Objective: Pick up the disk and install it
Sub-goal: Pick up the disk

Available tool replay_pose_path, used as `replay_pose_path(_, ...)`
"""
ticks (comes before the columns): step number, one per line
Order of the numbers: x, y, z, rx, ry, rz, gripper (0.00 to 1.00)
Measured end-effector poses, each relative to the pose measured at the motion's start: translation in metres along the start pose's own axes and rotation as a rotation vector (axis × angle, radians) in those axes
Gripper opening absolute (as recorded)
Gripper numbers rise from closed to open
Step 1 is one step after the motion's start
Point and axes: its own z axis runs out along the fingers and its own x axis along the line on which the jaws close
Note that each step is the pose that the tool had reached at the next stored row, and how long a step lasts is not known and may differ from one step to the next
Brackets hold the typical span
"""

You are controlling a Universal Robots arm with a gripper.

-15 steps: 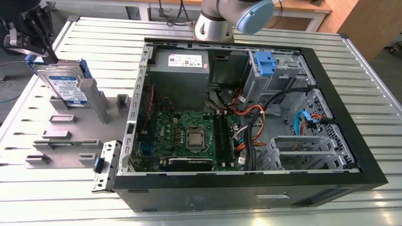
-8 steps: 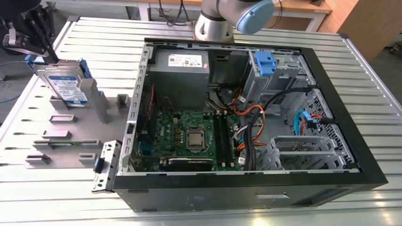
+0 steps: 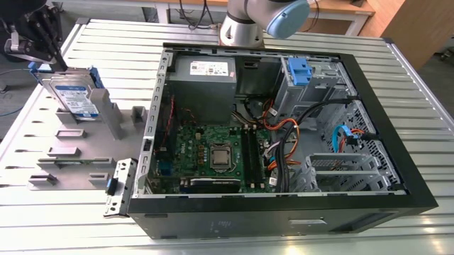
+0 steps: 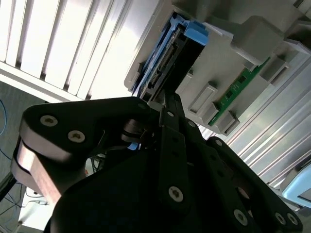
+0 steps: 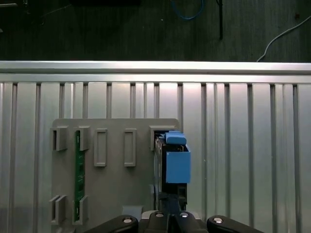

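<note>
The disk (image 3: 76,101) is not in the computer case (image 3: 269,219) yet. It stands in a slot of a grey holder plate (image 3: 95,142) that lies on the slatted table (image 3: 234,241) just beside the case, on the exterior view's left of it. The gripper (image 4: 164,103) is on that same side of the case, directly above the disk and pointing down at its upper edge. In both wrist views it reaches that edge, but I cannot tell whether it is clamped on the disk or only poised at it. The disk therefore lies straight below the tool, along the tool's own line of approach, with no sideways offset that I can make out. The disk appears to stand on one short end, so I judge its long axis to be roughly upright, perhaps leaning a little. The end with the connector strip is uppermost and faces the gripper in the second wrist view. Its broad labelled face is turned toward the exterior camera rather than toward the case. Its thin upper edge runs in line with the table's slats, toward and away from the case. The blue tab (image 5: 175,139) of its carrier sits at the end of that edge farther from the case. Inside the case, at its far corner, a blue bracket (image 3: 298,70) stands among the drive cages, well apart from the disk.
</note>
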Motion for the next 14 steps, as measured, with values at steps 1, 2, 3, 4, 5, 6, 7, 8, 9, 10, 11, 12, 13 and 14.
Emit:
replay_pose_path(1, -0.0005, 0.0001, -0.0001, -0.0001, 0.0001, 0.000, 0.11)
replay_pose_path(2, -0.0014, 0.0000, 0.0000, -0.0001, 0.0001, 0.000, 0.11)
replay_pose_path(3, -0.0018, 0.0000, 0.0000, -0.0001, 0.0001, 0.000, 0.11)
replay_pose_path(4, -0.0018, 0.0000, 0.0000, -0.0001, 0.0001, 0.000, 0.11)
replay_pose_path(5, -0.0019, 0.0000, 0.0000, -0.0001, 0.0001, 0.000, 0.11)
replay_pose_path(6, -0.0021, 0.0000, 0.0000, -0.0001, 0.0000, 0.000, 0.11)
replay_pose_path(7, -0.0023, 0.0000, 0.0000, -0.0002, 0.0001, 0.000, 0.11)
replay_pose_path(8, -0.0024, 0.0000, 0.0000, -0.0001, 0.0000, 0.000, 0.11)
replay_pose_path(9, -0.0026, 0.0000, 0.0000, -0.0001, 0.0001, 0.000, 0.11)
replay_pose_path(10, -0.0027, 0.0000, 0.0000, -0.0002, 0.0001, 0.000, 0.17)
replay_pose_path(11, -0.0028, 0.0000, 0.0000, -0.0001, 0.0001, 0.000, 0.17)
replay_pose_path(12, -0.0030, 0.0000, 0.0000, -0.0001, 0.0001, 0.000, 0.23)
replay_pose_path(13, -0.0031, 0.0000, 0.0000, -0.0001, 0.0001, 0.000, 0.29)
replay_pose_path(14, -0.0032, 0.0000, 0.0000, -0.0001, 0.0001, 0.000, 0.29)
